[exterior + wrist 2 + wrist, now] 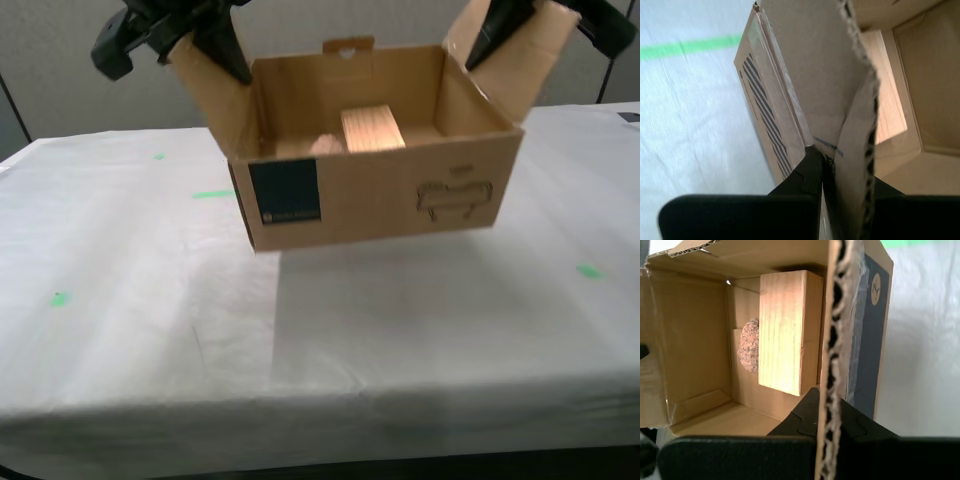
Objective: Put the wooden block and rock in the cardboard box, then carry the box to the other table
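Cardboard box point(370, 205): wooden block point(372, 128), rock point(326, 145) inside. My first gripper point(830, 412), my second gripper point(826, 167): each pinching side flap. Lower level onto other table point(130, 300); keep both pinches even.

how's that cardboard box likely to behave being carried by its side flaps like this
The cardboard box probably flexes: it is thin corrugated card, held only by its flaps, with my first end effector and my second end effector each clamped on one. It hangs tilted, so the wooden block and rock may slide.
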